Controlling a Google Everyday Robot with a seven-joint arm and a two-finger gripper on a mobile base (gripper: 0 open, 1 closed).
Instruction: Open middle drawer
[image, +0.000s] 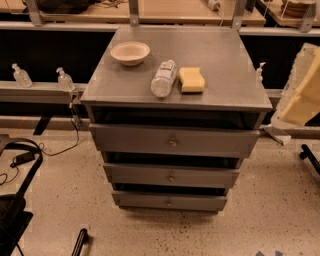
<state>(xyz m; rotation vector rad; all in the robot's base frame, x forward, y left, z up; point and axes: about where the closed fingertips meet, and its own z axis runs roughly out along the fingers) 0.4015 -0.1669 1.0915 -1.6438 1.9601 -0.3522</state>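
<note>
A grey cabinet (175, 97) stands in the middle of the camera view with three drawer fronts stacked one above the other. The middle drawer (210, 177) is the second front down, with a small round knob (171, 177) at its centre. It looks pushed in, with a dark gap above it. The top drawer (220, 142) is the widest and the bottom drawer (200, 202) the narrowest. My gripper (301, 90) shows as a pale, cream-coloured shape at the right edge, raised beside the cabinet's top right corner, far from the knob.
On the cabinet top lie a beige bowl (130, 52), a plastic bottle (163, 78) on its side and a yellow sponge (192, 80). Pump bottles (65, 80) stand on a rail behind. A black frame and cables (20, 160) are on the floor at left.
</note>
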